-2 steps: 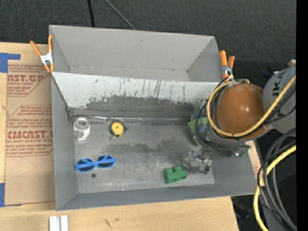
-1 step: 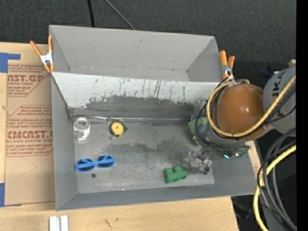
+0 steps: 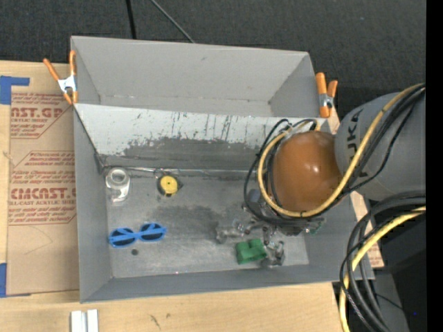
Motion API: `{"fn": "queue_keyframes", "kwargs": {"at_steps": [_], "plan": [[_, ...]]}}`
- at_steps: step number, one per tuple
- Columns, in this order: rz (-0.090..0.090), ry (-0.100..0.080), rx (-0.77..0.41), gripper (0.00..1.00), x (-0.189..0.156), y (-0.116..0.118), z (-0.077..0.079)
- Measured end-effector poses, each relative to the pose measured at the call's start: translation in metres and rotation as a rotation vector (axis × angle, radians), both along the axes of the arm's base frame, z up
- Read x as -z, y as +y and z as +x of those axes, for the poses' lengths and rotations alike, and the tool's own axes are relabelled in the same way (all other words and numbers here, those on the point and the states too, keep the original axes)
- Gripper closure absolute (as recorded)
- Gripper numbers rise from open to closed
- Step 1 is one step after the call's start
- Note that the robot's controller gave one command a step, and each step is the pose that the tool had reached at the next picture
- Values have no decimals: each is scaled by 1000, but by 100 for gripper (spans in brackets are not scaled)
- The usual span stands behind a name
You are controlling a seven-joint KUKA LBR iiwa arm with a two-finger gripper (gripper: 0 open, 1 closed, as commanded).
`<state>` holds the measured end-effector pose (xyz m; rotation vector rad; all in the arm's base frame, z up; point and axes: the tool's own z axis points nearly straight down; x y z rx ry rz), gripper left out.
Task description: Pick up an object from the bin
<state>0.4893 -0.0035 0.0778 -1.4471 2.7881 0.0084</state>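
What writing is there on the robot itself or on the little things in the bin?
"KU" – black letters on the grey arm housing; the rest is hidden.
None readable on the blue piece, yellow disc, clear cup or green block.

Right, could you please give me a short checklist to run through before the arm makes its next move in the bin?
1. Gripper low over a target: ok, it is down at the green block in the bin's near right corner.
2. Green block actually gripped: cannot tell.
3. Neighbours clear of the target: ok, the blue piece, yellow disc and clear cup lie well apart to the left.
4. Room between the green block and the near wall: cannot tell, it looks tight.
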Motion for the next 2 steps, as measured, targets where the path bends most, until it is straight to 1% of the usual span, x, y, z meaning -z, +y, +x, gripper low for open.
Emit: {"fn": "queue_keyframes", "kwargs": {"at_steps": [1, 2], "plan": [[-3, -4, 5, 100, -2, -4, 2], [-4, -11, -59, 100, -139, 4, -1]]}}
